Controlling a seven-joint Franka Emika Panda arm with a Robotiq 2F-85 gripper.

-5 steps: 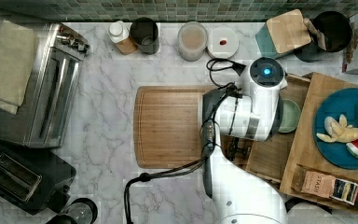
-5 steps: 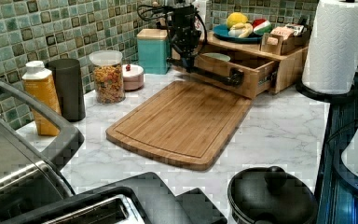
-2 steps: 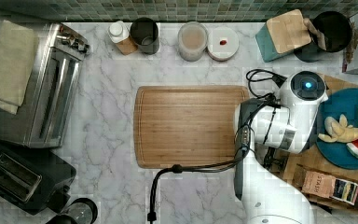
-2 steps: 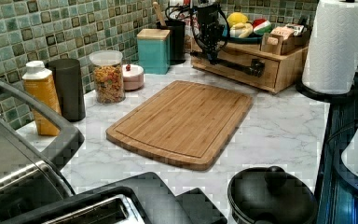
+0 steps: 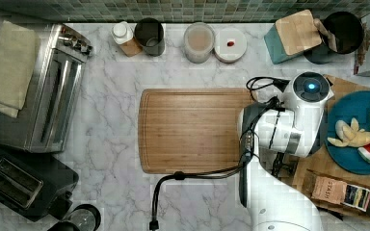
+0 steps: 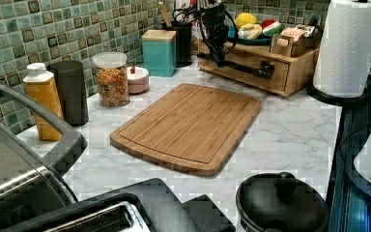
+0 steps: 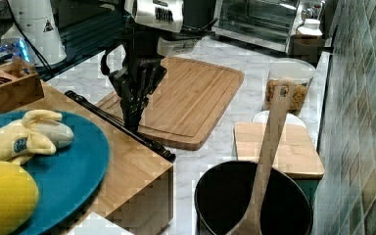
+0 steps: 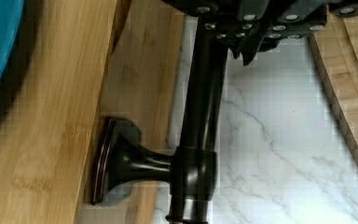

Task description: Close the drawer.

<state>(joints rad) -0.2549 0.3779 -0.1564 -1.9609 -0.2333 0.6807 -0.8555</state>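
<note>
Marble counter: drawer (image 6: 251, 67) pushed in, pincer (image 7: 133, 115) resting at its handle (image 8: 200, 121).

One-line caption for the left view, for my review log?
Claw at the dark handle of the drawer, which sits flush in its wooden cabinet, cutting board in front.

One drawer (image 6: 251, 65), one cutting board (image 5: 192, 130).

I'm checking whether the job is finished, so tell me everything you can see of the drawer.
The drawer is light wood, pushed in so its front sits flush with the wooden stand under the blue plate. A dark, bronze-looking bar handle runs along the front on flared posts. The gripper sits right at the bar; the wrist view shows it over the handle. The drawer's inside is hidden. The cutting board lies apart on the marble.
</note>
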